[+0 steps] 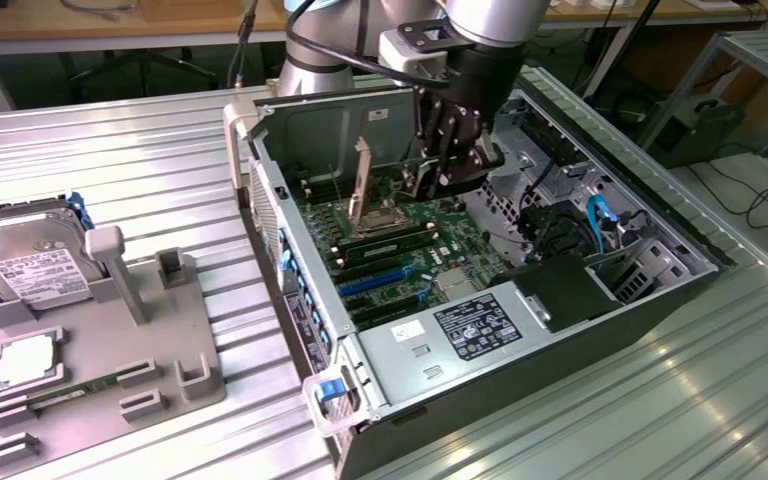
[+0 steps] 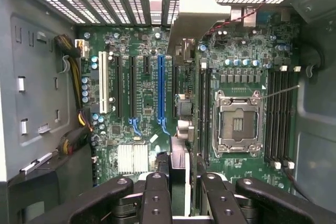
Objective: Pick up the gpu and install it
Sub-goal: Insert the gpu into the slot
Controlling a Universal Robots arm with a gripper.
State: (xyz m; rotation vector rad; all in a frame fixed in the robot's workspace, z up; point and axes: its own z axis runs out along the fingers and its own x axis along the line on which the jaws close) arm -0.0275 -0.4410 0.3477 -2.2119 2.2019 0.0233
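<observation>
The gpu (image 2: 181,66) is pinched edge-on by the gripper (image 2: 178,190) inside the open computer case (image 1: 664,215), above the motherboard (image 2: 144,106). If the card is misaligned with the blue slot (image 2: 161,90), it could be jammed or components struck.

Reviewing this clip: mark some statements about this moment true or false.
1. The tool holds the gpu above the open computer case. True.
2. The hard drive sits inside the case. False: it lies on the grey holder outside the case, at the exterior view's left.
3. The CPU socket has no chip in it. True.
4. The gpu is seated in the blue slot. False: that slot is empty, and the card is in the tool.
</observation>
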